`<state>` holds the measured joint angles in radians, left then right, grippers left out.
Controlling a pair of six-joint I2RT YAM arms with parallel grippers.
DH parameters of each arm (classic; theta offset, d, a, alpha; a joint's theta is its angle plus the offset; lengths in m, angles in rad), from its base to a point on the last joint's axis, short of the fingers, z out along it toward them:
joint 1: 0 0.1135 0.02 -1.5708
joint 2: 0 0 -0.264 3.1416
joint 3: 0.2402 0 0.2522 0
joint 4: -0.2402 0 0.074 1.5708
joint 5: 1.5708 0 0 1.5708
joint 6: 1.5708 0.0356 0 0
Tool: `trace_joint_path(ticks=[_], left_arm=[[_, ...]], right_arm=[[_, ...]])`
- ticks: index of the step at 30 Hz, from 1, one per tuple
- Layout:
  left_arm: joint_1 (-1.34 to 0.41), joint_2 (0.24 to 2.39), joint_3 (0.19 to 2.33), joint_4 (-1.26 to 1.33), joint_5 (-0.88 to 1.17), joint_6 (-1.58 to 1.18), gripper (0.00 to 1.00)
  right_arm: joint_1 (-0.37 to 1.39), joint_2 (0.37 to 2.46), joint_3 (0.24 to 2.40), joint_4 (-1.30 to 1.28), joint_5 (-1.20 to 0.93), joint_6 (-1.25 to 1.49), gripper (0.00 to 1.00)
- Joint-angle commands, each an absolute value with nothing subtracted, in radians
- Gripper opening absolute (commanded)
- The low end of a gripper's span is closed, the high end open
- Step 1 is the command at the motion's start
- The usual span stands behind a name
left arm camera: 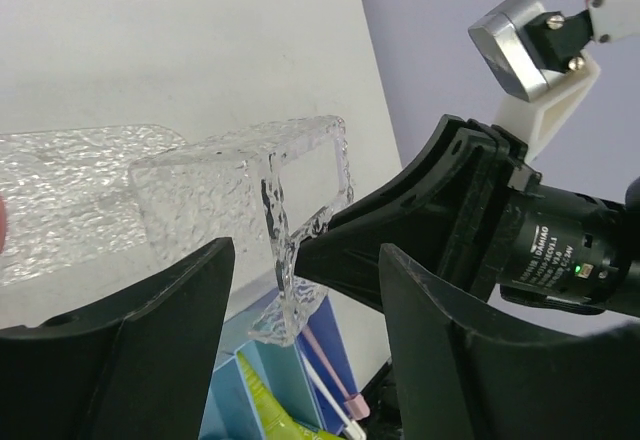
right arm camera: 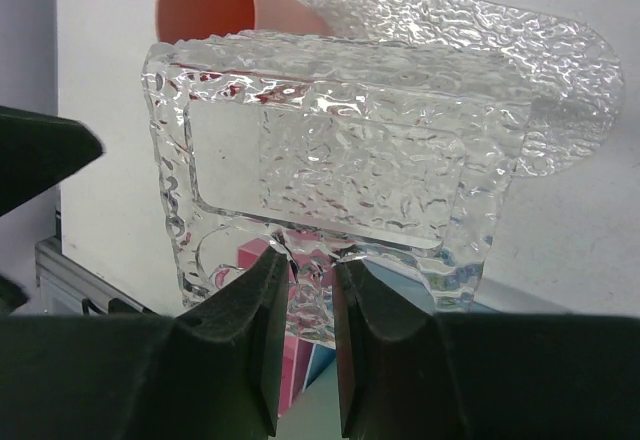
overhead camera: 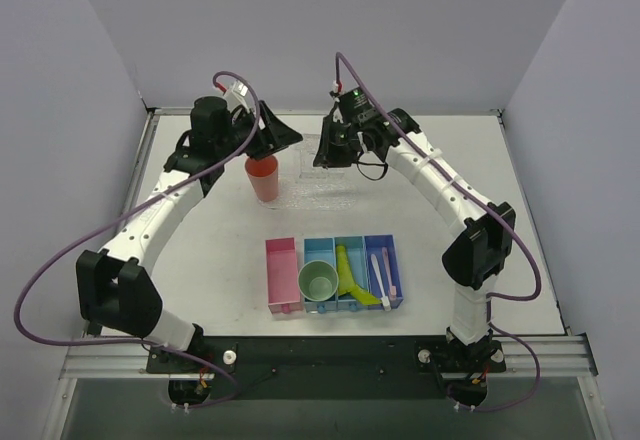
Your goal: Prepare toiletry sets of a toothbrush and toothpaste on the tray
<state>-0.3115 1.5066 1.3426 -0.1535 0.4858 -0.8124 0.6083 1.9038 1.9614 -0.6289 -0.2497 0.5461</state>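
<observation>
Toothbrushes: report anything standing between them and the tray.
The right gripper holds the clear slotted rack above the tray, covering part of it. An orange cup stands at the tray's left end. Nothing visible lies on the table between toothbrushes and tray.

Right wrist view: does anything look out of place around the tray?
Yes: the clear rack is not lying flat. The right gripper pinches its rim and holds it tilted in the air by the tray. Nothing looks spilled or broken.

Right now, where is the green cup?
In the top view, low and centre, the green cup sits in a light blue bin, between the pink bin and the yellow-green tubes.
</observation>
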Motion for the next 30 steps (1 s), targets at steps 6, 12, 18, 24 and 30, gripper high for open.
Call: trace_joint_path(ticks=[6, 12, 18, 24, 30], left_arm=[[-0.22, 1.258, 1.303, -0.354, 0.267, -0.621, 0.73], [-0.153, 1.135, 1.22, -0.478, 0.148, -0.554, 0.76], [-0.152, 1.094, 1.204, -0.575, 0.068, -0.486, 0.78], [-0.152, 1.081, 1.196, -0.607, 0.028, -0.436, 0.82], [-0.156, 1.086, 1.198, -0.618, 0.008, -0.396, 0.82]], right_arm=[[0.58, 1.881, 1.87, -0.558, -0.216, 0.626, 0.0], [0.58, 1.976, 1.888, -0.549, -0.247, 0.666, 0.0], [0.595, 2.054, 1.914, -0.549, -0.242, 0.698, 0.0], [0.611, 2.117, 1.957, -0.549, -0.206, 0.71, 0.0], [0.63, 2.175, 2.003, -0.571, -0.175, 0.716, 0.0]])
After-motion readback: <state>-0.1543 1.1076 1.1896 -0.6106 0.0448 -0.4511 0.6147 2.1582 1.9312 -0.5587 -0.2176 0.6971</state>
